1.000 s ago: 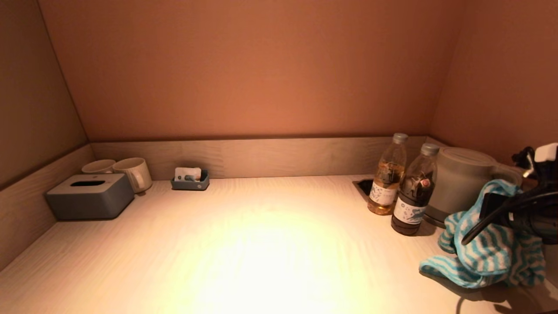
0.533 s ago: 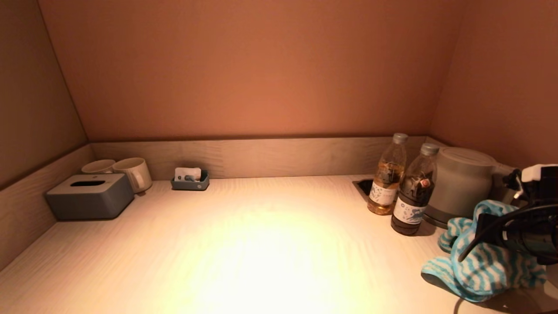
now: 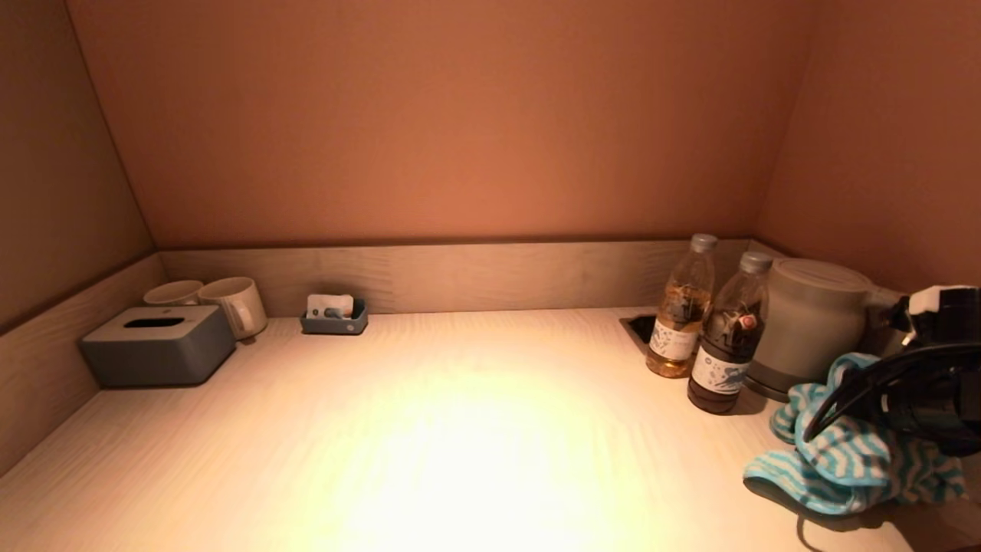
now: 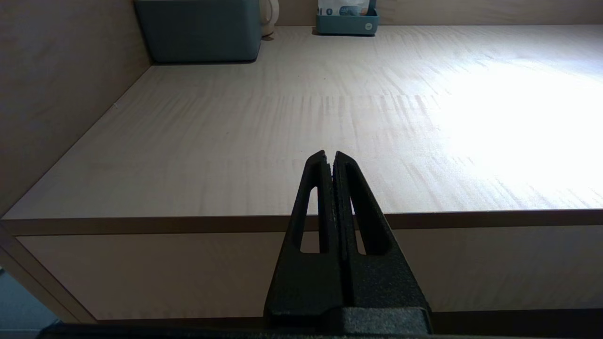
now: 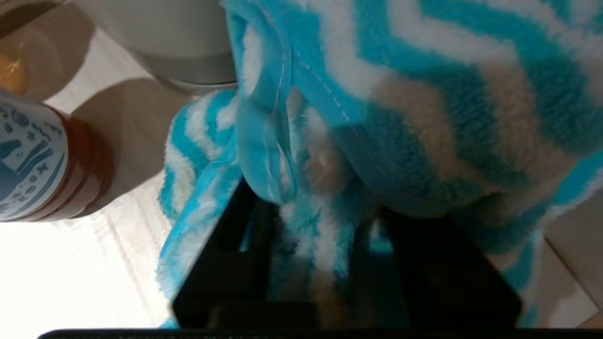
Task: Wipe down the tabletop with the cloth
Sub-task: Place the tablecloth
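Over at nine o'clock sits the tissue box [image 3: 157, 344], two mugs [image 3: 234, 304] just behind it, and a small tray [image 3: 334, 316] toward eleven, all untouched. The left pincer [image 4: 330, 162] hangs off the table's near edge at about seven o'clock, fingers pressed together on nothing, parked.

The middle of the table [image 3: 460, 429] lies bare and brightly lit, and none of it looks wiped yet.

Now to the action at three o'clock! Two bottles [image 3: 728, 345] stand just beside the kettle [image 3: 808, 322], and right next to them the right pincer [image 5: 325, 249] is opening to let go of the striped cloth [image 3: 835, 460]. A second ago that cloth sat bunched a little higher; now it has dropped, the bulk slumped lower and its bottom fold spread flat on the table at about four o'clock. The arm has come down with it.

My read: contact is made, so the lowering step is nearly done and the sweep toward nine o'clock can begin once the cloth is gripped again. Watch the dark bottle, though; the cloth's upper edge lies close to it, and a loose stroke could nudge it.
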### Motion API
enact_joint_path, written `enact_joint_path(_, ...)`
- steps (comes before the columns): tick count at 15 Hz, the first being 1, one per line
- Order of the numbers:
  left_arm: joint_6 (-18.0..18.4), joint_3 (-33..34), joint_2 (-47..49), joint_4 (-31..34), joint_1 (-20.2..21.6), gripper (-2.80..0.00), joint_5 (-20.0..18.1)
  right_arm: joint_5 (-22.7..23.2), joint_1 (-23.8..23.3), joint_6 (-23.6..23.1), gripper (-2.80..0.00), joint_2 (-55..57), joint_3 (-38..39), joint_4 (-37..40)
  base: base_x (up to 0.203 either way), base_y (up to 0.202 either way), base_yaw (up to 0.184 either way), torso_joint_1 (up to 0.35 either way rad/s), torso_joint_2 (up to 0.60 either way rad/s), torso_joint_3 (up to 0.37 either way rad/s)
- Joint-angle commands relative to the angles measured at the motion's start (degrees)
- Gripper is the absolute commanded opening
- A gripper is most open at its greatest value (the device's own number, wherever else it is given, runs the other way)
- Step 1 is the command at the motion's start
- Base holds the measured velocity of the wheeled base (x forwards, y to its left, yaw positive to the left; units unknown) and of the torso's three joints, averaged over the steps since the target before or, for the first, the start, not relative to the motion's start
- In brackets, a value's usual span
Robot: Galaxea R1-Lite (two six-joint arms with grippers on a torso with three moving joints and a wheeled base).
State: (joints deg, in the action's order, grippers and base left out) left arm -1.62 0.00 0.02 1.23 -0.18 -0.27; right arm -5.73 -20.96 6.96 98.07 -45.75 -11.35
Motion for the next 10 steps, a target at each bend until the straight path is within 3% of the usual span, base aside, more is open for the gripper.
enact_joint_path(1,0.0,0.0,0.0,0.0,0.0,-2.8,0.0,-0.1,-0.3,-0.1,0.0,-0.8,-0.3,-0.1,0.0,0.0,0.0,0.0,0.0,0.0)
enact_joint_path(6,0.0,0.0,0.0,0.0,0.0,-2.8,0.0,0.8,0.1,-5.1,0.0,-12.6,2.2,0.3,0.0,0.0,0.0,0.0,0.0,0.0)
enact_joint_path(10,0.0,0.0,0.0,0.0,0.0,-2.8,0.0,3.2,2.9,-6.2,0.0,-23.8,3.2,4.7,0.0,0.0,0.0,0.0,0.0,0.0)
